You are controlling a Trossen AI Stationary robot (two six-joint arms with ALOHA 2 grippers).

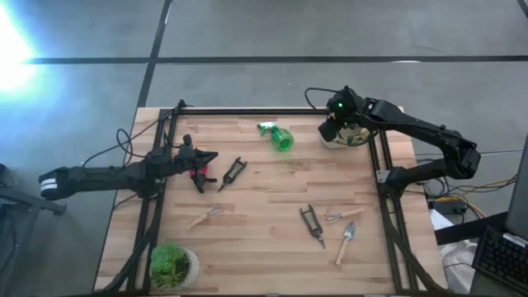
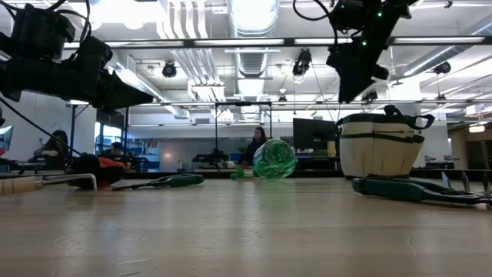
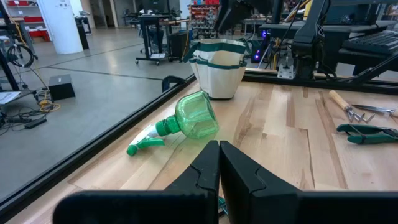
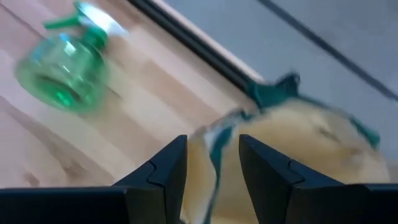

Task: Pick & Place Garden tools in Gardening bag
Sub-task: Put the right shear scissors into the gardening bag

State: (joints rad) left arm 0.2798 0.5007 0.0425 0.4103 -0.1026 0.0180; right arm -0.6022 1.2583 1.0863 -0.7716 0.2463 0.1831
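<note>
The beige gardening bag [image 1: 353, 139] stands at the table's far right; it also shows in the low view [image 2: 380, 146]. My right gripper [image 1: 332, 130] is open and empty, hovering just above the bag's near-left rim [image 4: 214, 146]. My left gripper [image 1: 210, 158] is shut and empty, raised above the red-handled tool [image 1: 198, 175] at the table's left. The green spray bottle [image 1: 278, 137] lies on its side between the arms. Dark pruners [image 1: 233, 172], a wooden-handled rake [image 1: 206, 216], more pruners [image 1: 312, 224], a fork [image 1: 342, 216] and a trowel [image 1: 346, 243] lie flat on the table.
A leafy plant in a pale pot [image 1: 173, 266] stands at the near left corner. A black frame rail [image 1: 272, 110] runs along the table's far edge and sides. Bare wood lies in the middle of the table [image 1: 272, 194]. People sit in the room behind [image 2: 257, 142].
</note>
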